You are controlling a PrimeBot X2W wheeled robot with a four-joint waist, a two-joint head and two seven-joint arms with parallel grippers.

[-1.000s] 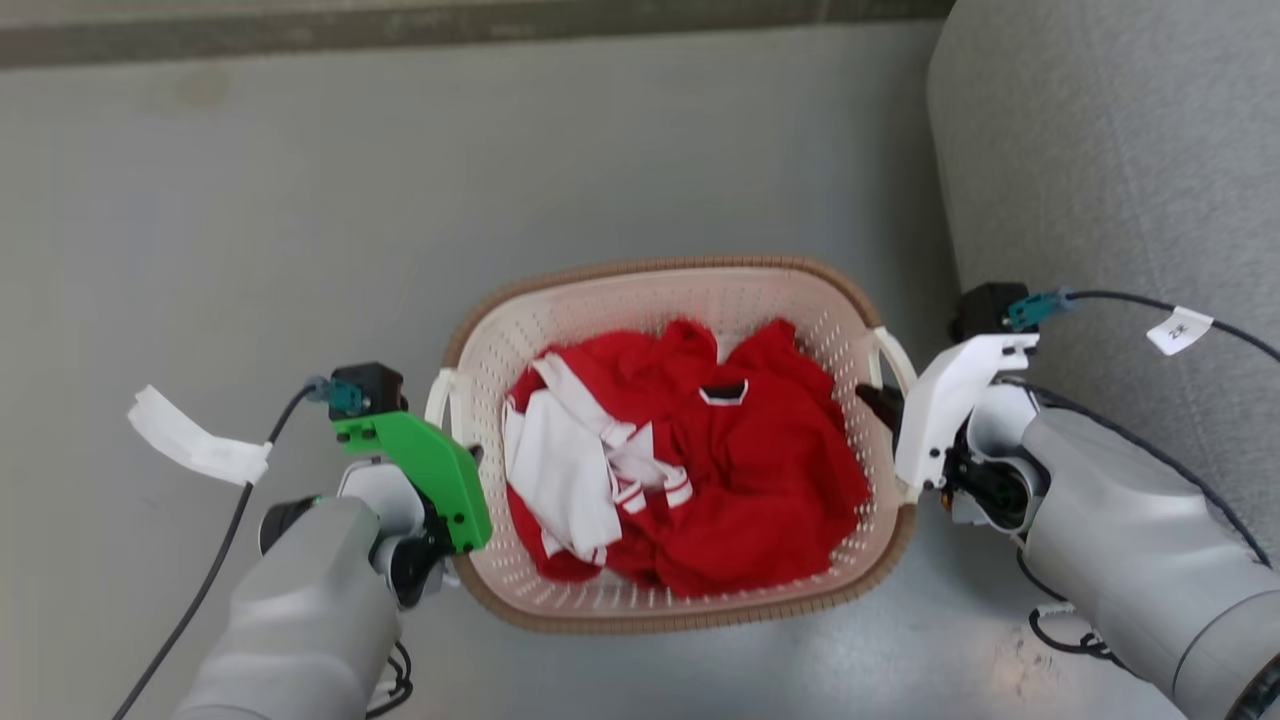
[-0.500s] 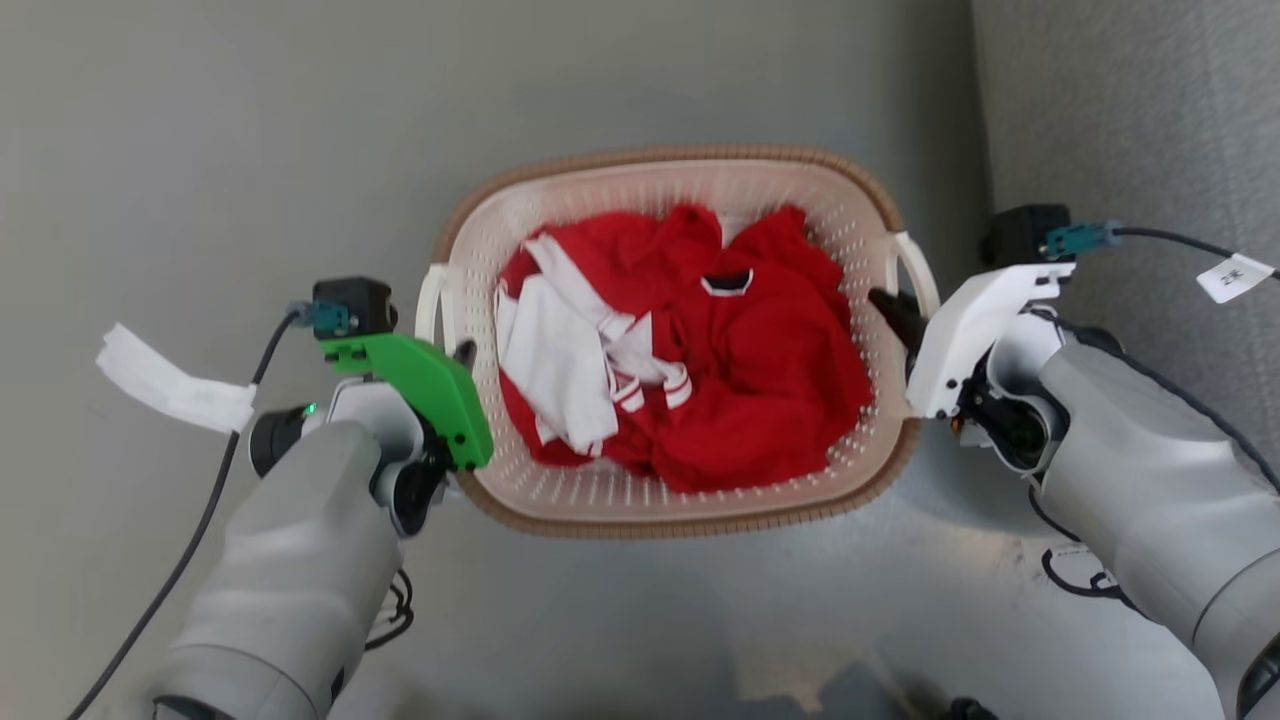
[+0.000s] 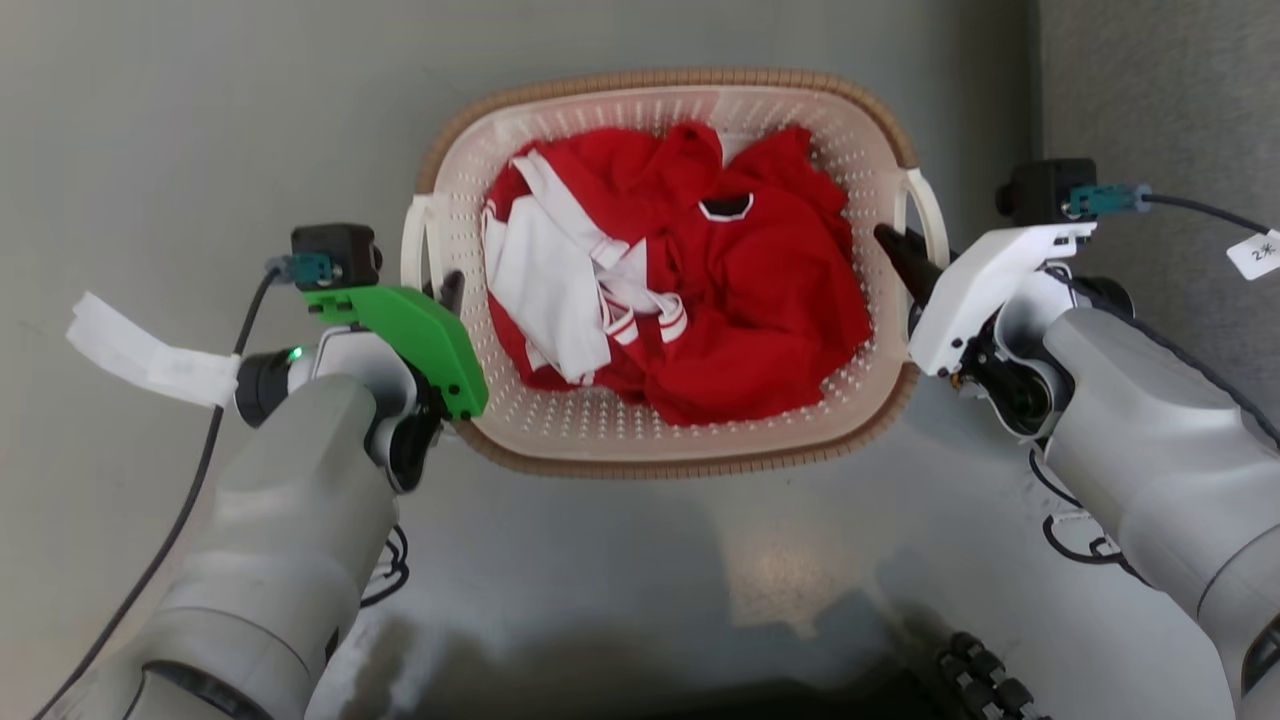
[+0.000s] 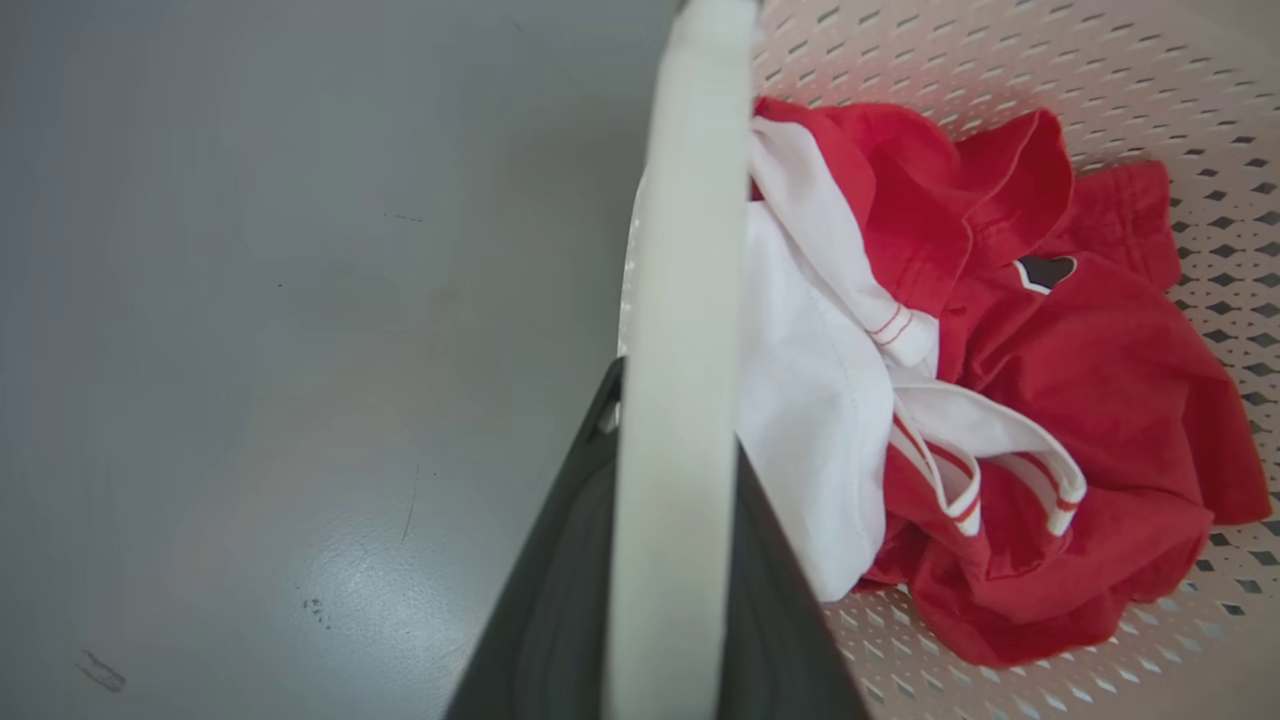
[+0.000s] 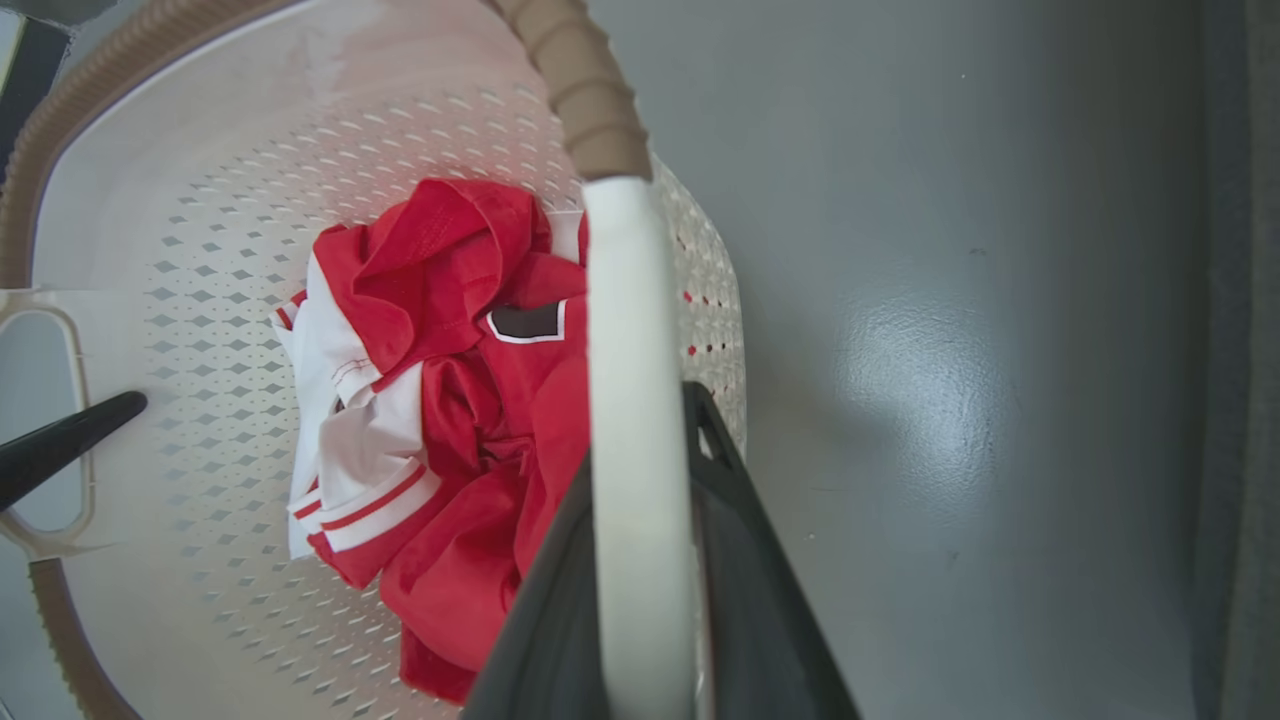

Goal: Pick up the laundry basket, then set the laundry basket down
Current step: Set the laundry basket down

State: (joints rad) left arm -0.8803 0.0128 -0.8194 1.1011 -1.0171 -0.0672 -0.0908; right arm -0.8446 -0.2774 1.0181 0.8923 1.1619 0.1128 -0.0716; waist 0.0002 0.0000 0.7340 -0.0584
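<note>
We see a grey floor (image 3: 200, 120) across the scene, with a grey upholstered piece (image 3: 1150, 100) along the robot's right. The laundry basket (image 3: 680, 462) lies in front of the robot, squarely between the two arms, and holds a heap of red and white clothes (image 3: 760, 290). Its long axis runs from our left to our right, so the loop handles at its short ends face one arm each. Neither arm is nearer than the other.

The left gripper (image 3: 452, 290) is at the left handle (image 3: 413, 250). In the left wrist view its dark fingers (image 4: 560, 600) stand one on each side of the white loop, drawn in against it, so we judge it clamped on that handle. The right gripper (image 3: 890, 245) holds the right handle (image 3: 932, 215) the same way. In the right wrist view its fingers (image 5: 760, 600) pinch the white bar from both sides.

We cannot tell whether the basket's bottom is off the floor or resting on it.

With the load hung between two grips at opposite ends, we judge that the coming move turns on both arms travelling together and level. If one side runs ahead, the basket would tip along its long axis and the clothes would slide toward the lower end.
</note>
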